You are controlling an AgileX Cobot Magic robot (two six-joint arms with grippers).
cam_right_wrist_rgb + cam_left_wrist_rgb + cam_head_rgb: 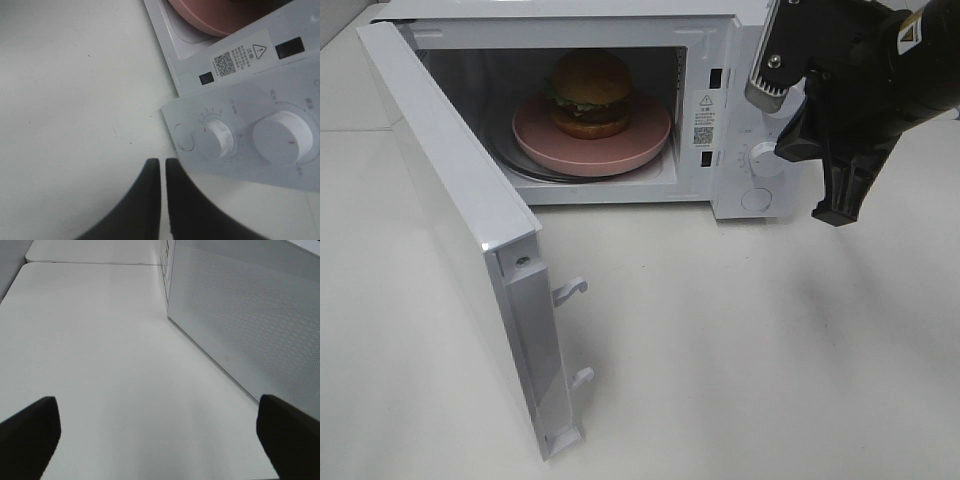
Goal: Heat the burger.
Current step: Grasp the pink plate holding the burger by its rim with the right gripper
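Note:
The burger [588, 92], with its golden-brown bun, sits on a round pink plate [620, 152] inside the open microwave [720, 60]. My right gripper [838, 208] hangs in front of the microwave's control panel, right of the cavity, fingers pointing down. In the right wrist view the right gripper [162, 167] is shut to a hairline gap with nothing between its fingers, near the panel's lower corner; the plate's edge [210, 17] shows beyond. My left gripper [156, 400] is open wide over bare table, beside the door's outer face. It is out of the exterior high view.
The microwave door [450, 200] stands swung far open to the left, its latch hooks [570, 290] sticking out; its perforated face [240, 315] fills one side of the left wrist view. The panel carries two knobs [221, 138] [282, 137] and a round button [184, 138]. White table [740, 340] lies in front.

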